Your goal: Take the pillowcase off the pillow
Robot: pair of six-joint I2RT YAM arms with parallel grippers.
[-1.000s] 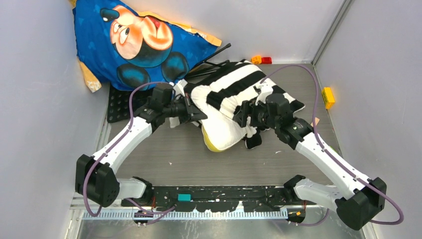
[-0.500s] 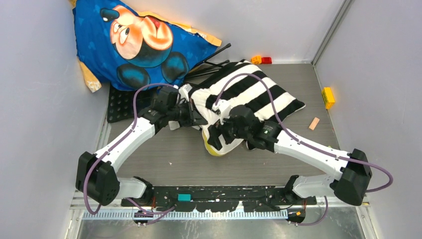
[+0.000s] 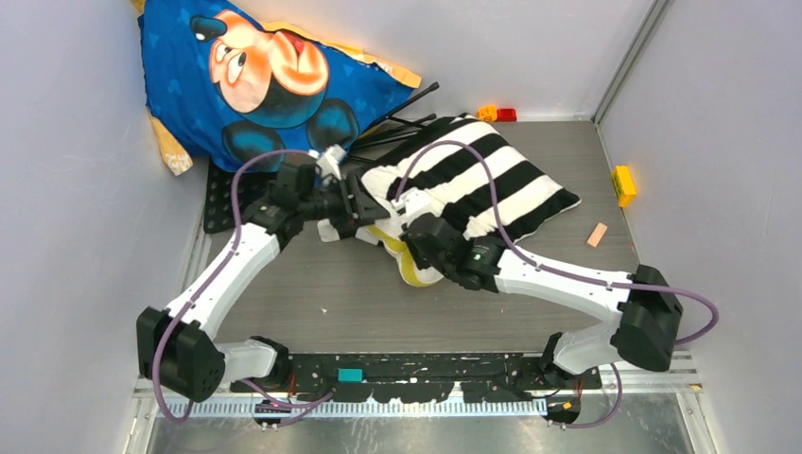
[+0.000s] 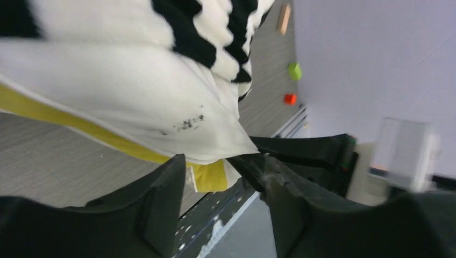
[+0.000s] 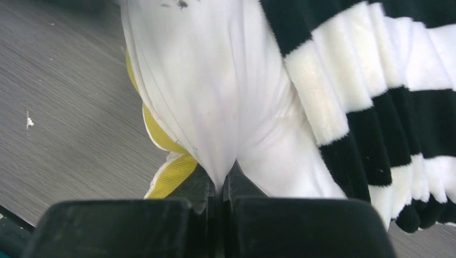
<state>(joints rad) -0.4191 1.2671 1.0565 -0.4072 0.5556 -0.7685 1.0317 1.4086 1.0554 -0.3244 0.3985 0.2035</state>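
The black and cream striped pillowcase [image 3: 482, 175] [image 5: 371, 102] [image 4: 193, 37] covers the far part of the pillow. The pillow's white end with its yellow edge [image 3: 409, 267] [image 5: 215, 80] [image 4: 123, 91] sticks out toward the arms. My right gripper [image 3: 412, 235] [image 5: 223, 185] is shut on a pinch of the white pillow fabric, next to the pillowcase's hem. My left gripper [image 3: 367, 204] [image 4: 223, 177] is open at the pillow's left corner. The white and yellow corner lies just past its fingertips [image 4: 172, 172], not clamped.
A blue Mickey Mouse cushion [image 3: 265, 76] leans in the back left corner, with black rods [image 3: 407, 109] beside it. A black perforated plate [image 3: 219, 194] lies at the left. Small blocks sit at the back [image 3: 496, 114] and right [image 3: 622, 184], and a tan piece [image 3: 597, 235] is nearby.
My right gripper moved left off the striped cover to the bare pillow end and shut on it. My left gripper let go of the pillow corner and opened.
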